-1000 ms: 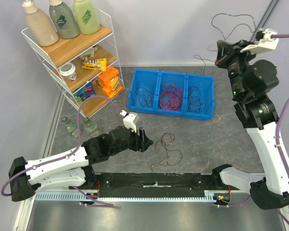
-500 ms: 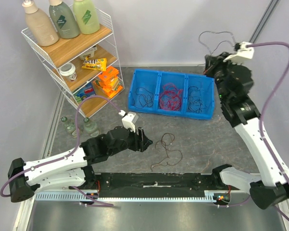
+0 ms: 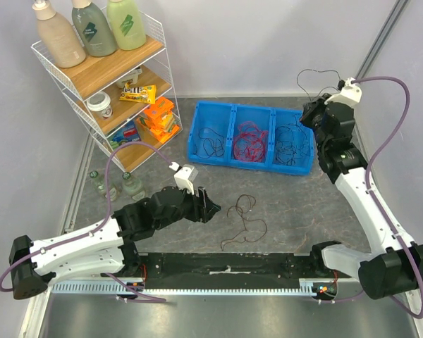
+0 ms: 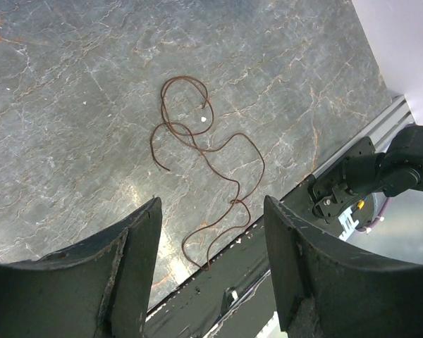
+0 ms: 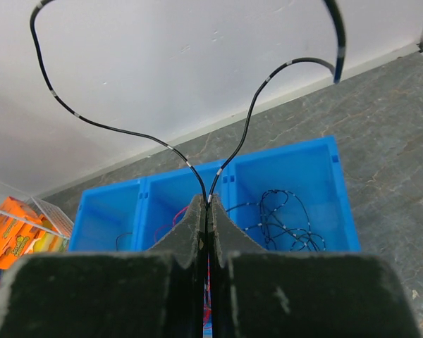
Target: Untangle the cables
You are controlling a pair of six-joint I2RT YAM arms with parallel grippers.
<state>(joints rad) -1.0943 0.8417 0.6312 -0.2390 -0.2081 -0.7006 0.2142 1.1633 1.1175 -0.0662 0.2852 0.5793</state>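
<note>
A thin dark brown cable (image 3: 244,220) lies in loose loops on the grey table near the front edge; it also shows in the left wrist view (image 4: 201,162). My left gripper (image 3: 210,206) is open and empty, just left of it, with the cable ahead between its fingers (image 4: 137,260). My right gripper (image 3: 308,115) is shut on a black cable (image 5: 162,144) and holds it above the right end of the blue three-part bin (image 3: 251,165). The bin holds black wires (image 3: 211,144) on the left, red wires (image 3: 249,144) in the middle and black wires (image 3: 290,144) on the right.
A white wire shelf (image 3: 106,77) with bottles, snacks and boxes stands at the back left. Two small bottles (image 3: 113,186) stand on the table beside it. A black base rail (image 3: 225,264) runs along the table's front edge.
My right arm has come down and leftwards with the black cable, from high at the back right to just over the bin's right end. My left gripper has barely moved.
</note>
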